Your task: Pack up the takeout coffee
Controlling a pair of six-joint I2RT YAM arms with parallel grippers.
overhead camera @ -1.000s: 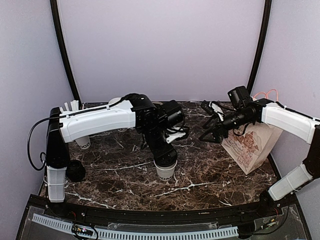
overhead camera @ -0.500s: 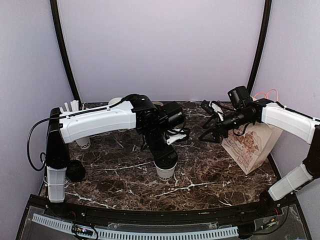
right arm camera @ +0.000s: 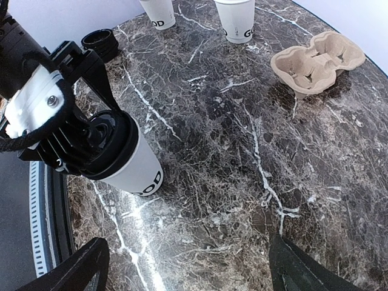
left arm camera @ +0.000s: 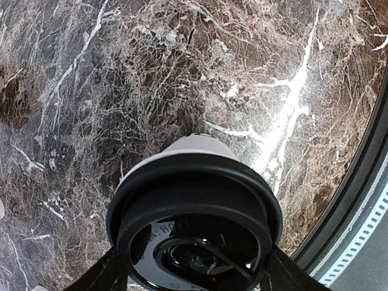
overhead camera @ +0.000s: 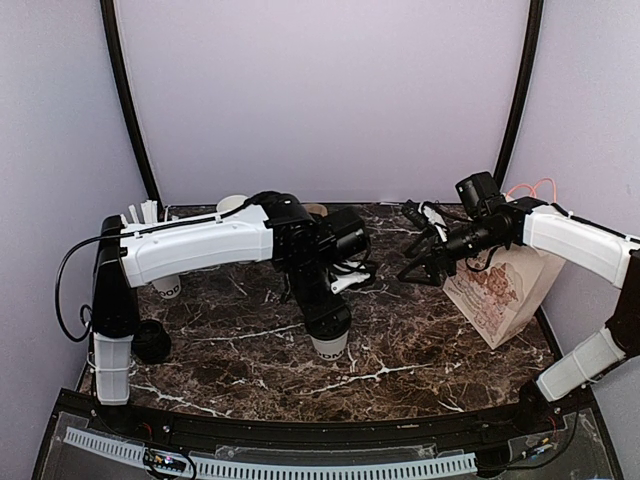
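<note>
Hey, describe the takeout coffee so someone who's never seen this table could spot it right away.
On the dark marble table, look near the middle, under the left arm. The left tool grips a small white paper cup there; it is the only cup wearing a black lid.

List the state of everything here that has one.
White paper cup with black plastic lid: upright, lid on.
Left gripper: fingers closed on that cup's lid.
Right gripper: open, empty.
Beige moulded-pulp cup carrier: empty.
Printed paper bag: standing upright.
</note>
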